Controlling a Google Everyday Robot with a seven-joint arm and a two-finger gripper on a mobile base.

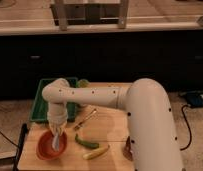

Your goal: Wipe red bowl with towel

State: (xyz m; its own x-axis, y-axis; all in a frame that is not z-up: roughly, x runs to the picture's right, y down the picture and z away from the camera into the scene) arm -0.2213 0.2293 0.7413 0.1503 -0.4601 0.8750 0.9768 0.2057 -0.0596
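Note:
A red bowl sits at the front left of the wooden table. My gripper hangs straight down over the bowl from the white arm. A pale towel hangs from it and reaches into the bowl, touching its inside.
A green tray stands behind the bowl at the table's back left. A fork-like utensil, a green pepper and a yellowish vegetable lie to the right of the bowl. A dark counter front runs behind.

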